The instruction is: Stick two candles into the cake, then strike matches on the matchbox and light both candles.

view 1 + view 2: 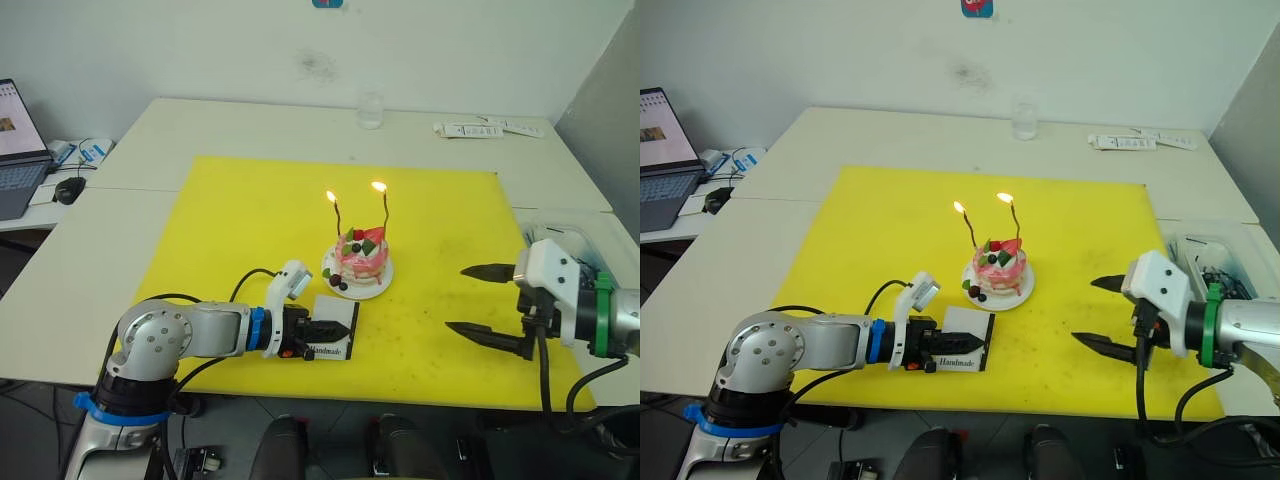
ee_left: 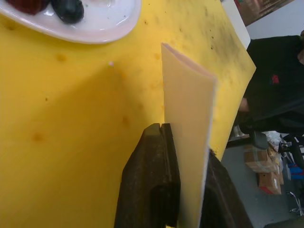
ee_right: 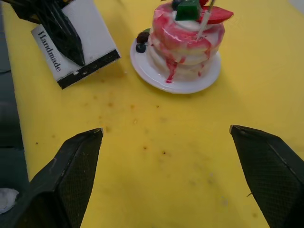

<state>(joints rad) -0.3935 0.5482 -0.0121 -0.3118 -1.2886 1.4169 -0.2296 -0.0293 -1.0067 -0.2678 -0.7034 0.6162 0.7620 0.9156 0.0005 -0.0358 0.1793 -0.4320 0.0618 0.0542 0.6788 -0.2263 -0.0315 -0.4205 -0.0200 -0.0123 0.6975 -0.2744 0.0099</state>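
- On the yellow mat that covers the near part of the pale surface, the cake sits on its small white plate, roughly at the mat's middle.
- Both candles stand upright in the cake's top, and each carries a small flame at its tip.
- Just beside the plate, on the robot's left and nearer to the robot, the matchbox is gripped in the left hand; the two black fingers are clenched on it from both flat faces, as the left wrist view shows.
- The box's black strip faces the robot's right, and the word "Handmade" runs along the near edge.
- Well apart from the cake, on the robot's right, the right hand hangs over the mat with its fingers spread wide and nothing between them.
- At the far edge of the surface stands a clear glass, with some white packets lying further to the right.
- A laptop and a mouse sit off to the left on a neighbouring surface.
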